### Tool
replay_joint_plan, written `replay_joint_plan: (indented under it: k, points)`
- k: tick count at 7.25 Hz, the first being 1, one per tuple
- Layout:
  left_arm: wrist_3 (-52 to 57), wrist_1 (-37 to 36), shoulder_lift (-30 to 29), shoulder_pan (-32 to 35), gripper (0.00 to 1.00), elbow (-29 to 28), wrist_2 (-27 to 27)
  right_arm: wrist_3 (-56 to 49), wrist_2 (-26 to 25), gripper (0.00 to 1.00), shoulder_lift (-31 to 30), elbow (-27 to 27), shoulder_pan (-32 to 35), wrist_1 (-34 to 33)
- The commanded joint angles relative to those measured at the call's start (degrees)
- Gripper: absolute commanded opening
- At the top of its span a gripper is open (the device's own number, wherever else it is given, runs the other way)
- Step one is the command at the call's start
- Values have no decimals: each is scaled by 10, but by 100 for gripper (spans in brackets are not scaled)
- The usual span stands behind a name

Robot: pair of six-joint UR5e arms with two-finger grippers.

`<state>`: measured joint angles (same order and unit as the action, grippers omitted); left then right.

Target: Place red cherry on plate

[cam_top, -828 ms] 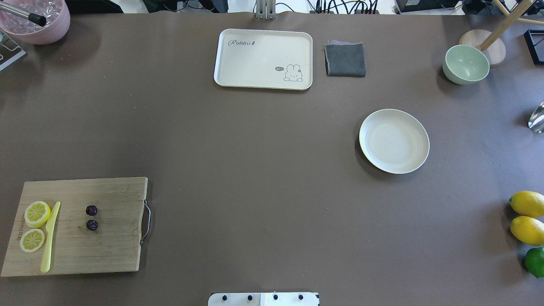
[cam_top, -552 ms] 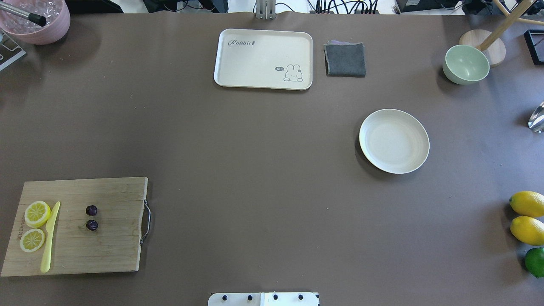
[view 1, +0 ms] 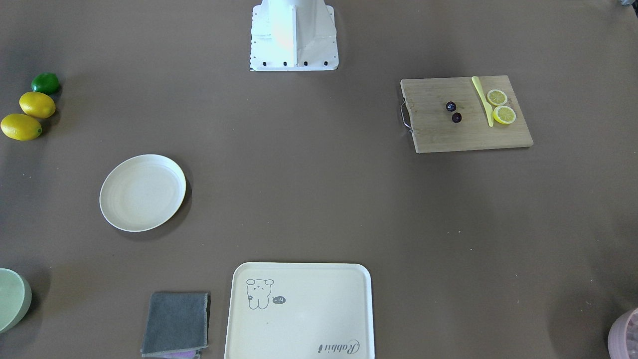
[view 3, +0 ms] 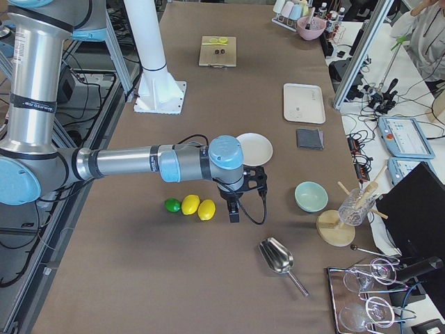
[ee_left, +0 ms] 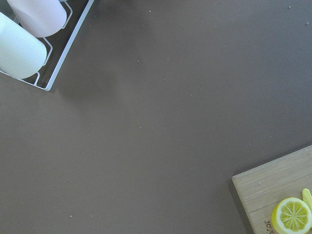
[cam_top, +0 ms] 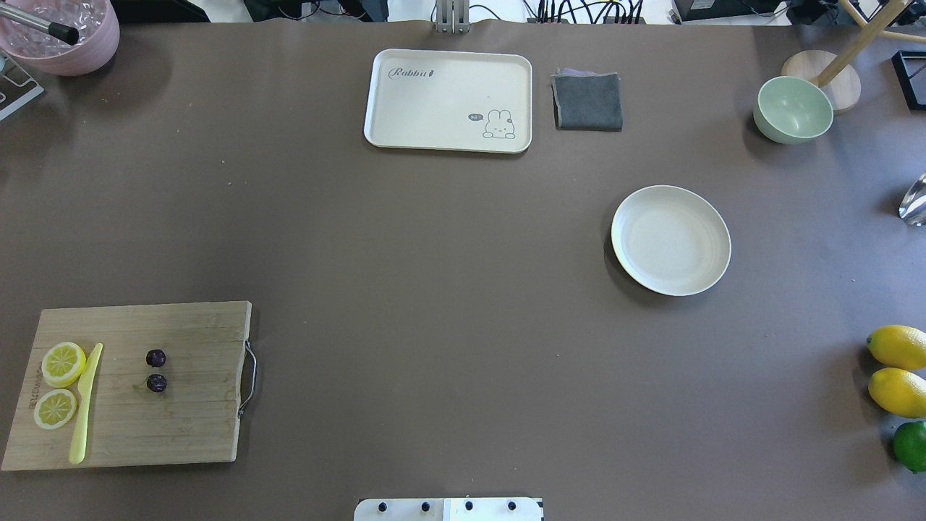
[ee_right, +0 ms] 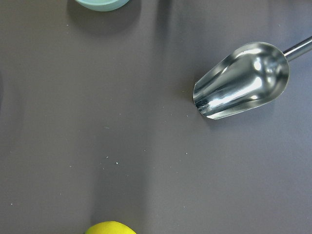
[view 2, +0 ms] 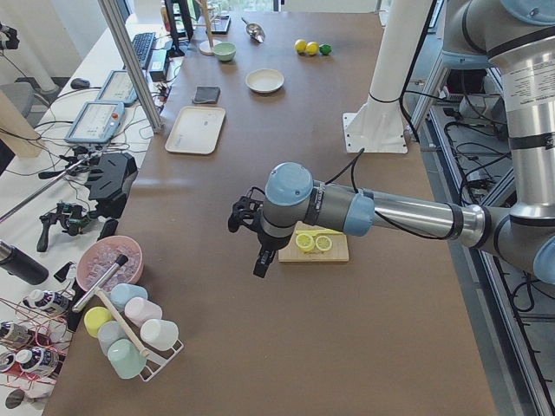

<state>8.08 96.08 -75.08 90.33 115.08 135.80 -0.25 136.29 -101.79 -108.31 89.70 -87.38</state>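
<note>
The red cherry (cam_top: 157, 383), a pair of tiny dark balls, lies on a wooden cutting board (cam_top: 181, 427) at the near left of the table; it also shows in the front-facing view (view 1: 451, 106). The round cream plate (cam_top: 671, 240) sits bare on the right half, far from the board. My left gripper (view 2: 251, 238) hangs above the table left of the board, and only the exterior left view shows it. My right gripper (view 3: 240, 198) hovers near the lemons, between plate and scoop. I cannot tell whether either gripper is open or shut.
Two lemon slices (cam_top: 62, 364) and a yellow knife (cam_top: 85, 405) share the board. A rabbit tray (cam_top: 448, 100), grey cloth (cam_top: 587, 101) and green bowl (cam_top: 793, 108) stand at the far edge. Lemons (cam_top: 897, 347), a lime (cam_top: 910, 446) and a metal scoop (ee_right: 241, 80) lie at right.
</note>
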Motion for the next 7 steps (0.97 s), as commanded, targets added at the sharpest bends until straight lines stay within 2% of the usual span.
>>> replay_joint_plan:
  k: [1, 2, 5, 7]
  points:
    - [-1, -4, 3, 18, 98, 8, -3, 4, 26, 100, -6, 0, 0, 12]
    - [0, -4, 2, 18, 98, -8, -3, 5, 48, 100, -8, 1, 0, 12]
    - [4, 4, -1, 16, 98, -20, -4, 5, 47, 100, -6, 1, 0, 12]
    - [-3, 65, 18, 16, 98, -19, 2, 7, 42, 100, 0, 2, -25, 12]
